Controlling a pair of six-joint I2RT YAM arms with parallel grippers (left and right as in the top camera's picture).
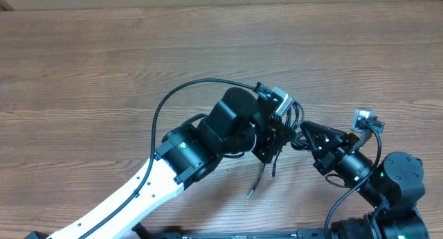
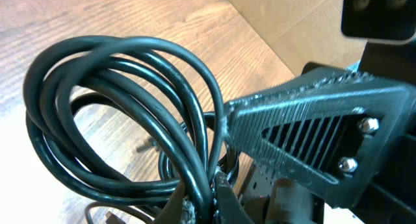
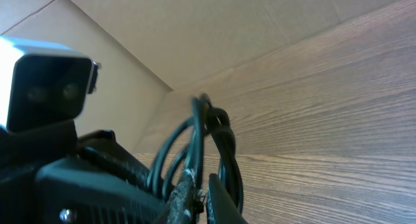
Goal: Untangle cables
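Left gripper [image 2: 198, 208] is clamped on the cables [image 2: 123, 100]: fingers are pressed together at the bottom of the left wrist view, with several cords squeezed between them. Right gripper [image 3: 198, 198] is also closed on the same bundle, its tips pinching the cords at the bottom edge of the right wrist view.

From overhead, the two grippers meet nose to nose just right of the table's centre, with the cables [image 1: 295, 122] between them and touching both.

The cords are thin, round, glossy black rubber, several strands running together in smooth loops. In the left wrist view the coil fans up and to the left from the pinch as an oval, long axis leaning toward the upper left. In the right wrist view the loops [image 3: 211, 146] rise narrow from the fingertips, long axis roughly upright.

One loose strand drops from the bundle down and to the left, ending in a small plug end [image 1: 253, 192]; cannot tell if it touches the surface.

The right gripper's finger [image 2: 305, 139] is a black triangular plastic piece with ribbed slots and two metal screws, just beside the coil. The table [image 1: 104, 59] is brown wood grain, matte. A plain tan board [image 3: 195, 29] stands along its far edge.
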